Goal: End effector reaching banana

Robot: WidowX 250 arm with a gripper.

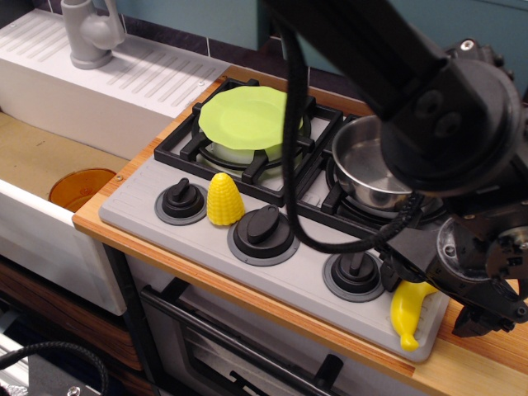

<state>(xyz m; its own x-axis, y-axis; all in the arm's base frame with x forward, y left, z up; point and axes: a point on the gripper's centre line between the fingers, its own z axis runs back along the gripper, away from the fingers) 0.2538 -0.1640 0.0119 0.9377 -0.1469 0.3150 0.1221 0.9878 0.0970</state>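
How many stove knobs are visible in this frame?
3, in a row along the stove front: left knob beside the corn, middle knob, right knob beside the banana. The arm may hide more.

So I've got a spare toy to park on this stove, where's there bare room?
The grey strip left of the left knob is bare, and the front edge below the corn and middle knob. Around the banana it's crowded by the hand.
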